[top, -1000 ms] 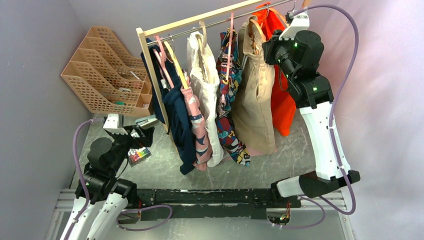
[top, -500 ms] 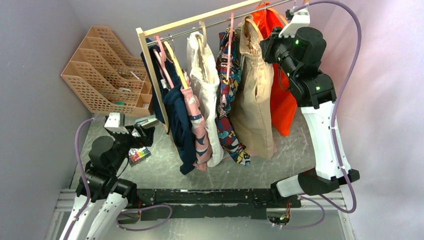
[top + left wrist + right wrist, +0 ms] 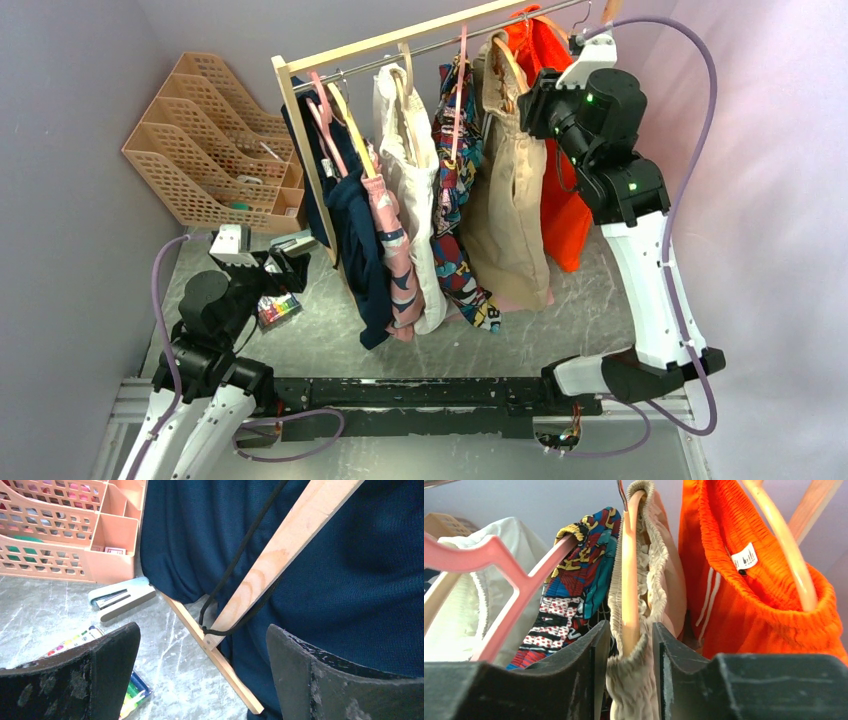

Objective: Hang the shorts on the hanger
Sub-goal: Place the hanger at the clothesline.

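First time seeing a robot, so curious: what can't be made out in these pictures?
Hook of the hanger: right wrist view, cut by the top edge.
Its lower bar: top and right wrist views, shorts cover it.
Whether the right gripper pinches the shorts: right wrist view, fabric fills the gap.
Desk tray contents: top view, too small.

Shorts (image 3: pixel 510 200) are on the hanger (image 3: pixel 629 580) on the rack (image 3: pixel 298 130), a garment (image 3: pixel 455 170) to their left, another pair (image 3: pixel 565 215) right. Trays (image 3: pixel 200 150) back-left, stapler (image 3: pixel 120 597) in front.

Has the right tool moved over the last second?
Yes, slightly: in the top view the right tool has slid down, away from the wooden rack bar, staying at the shorts waistband.
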Controlling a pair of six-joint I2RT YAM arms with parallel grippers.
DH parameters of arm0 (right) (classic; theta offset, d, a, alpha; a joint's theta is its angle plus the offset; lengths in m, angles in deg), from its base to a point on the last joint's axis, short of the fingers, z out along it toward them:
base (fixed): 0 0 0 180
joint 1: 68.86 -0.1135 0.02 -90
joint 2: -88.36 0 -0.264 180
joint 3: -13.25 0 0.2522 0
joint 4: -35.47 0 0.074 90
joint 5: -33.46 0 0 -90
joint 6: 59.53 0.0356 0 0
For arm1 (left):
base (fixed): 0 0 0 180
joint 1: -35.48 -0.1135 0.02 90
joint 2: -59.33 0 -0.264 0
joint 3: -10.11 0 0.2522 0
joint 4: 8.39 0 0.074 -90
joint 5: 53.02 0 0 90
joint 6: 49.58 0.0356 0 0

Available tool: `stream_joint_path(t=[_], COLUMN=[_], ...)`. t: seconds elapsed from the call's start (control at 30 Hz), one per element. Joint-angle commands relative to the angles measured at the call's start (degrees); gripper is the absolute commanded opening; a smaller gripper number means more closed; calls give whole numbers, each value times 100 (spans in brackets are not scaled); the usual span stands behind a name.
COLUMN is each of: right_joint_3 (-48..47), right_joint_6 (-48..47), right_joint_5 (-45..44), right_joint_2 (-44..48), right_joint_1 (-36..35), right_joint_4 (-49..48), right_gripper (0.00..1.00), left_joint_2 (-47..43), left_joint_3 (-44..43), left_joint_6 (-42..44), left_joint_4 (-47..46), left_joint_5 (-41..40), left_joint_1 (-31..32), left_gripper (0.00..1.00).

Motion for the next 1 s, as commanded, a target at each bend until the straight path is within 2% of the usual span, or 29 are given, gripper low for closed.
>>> stream_joint_path(t=[0.0,0.77,0.97], right_joint_3=[98,308,362], right_joint_6=[-37,58,319], right_joint_5=[-128,209,330], right_joint_2=[345,475,769], right_joint_1=[-31,-40,-38], right_joint_4=[-30,-91,-60], right_gripper=[41,39,49], left_joint_2=[4,-29,-22], left_joint_3=[-15,-15,-22], left_joint_6=[25,18,8], left_joint_4=[-140,-120,-113], left_joint_5=[-4,-30,-54], left_joint_1=[44,44,44], left_gripper=[100,100,99])
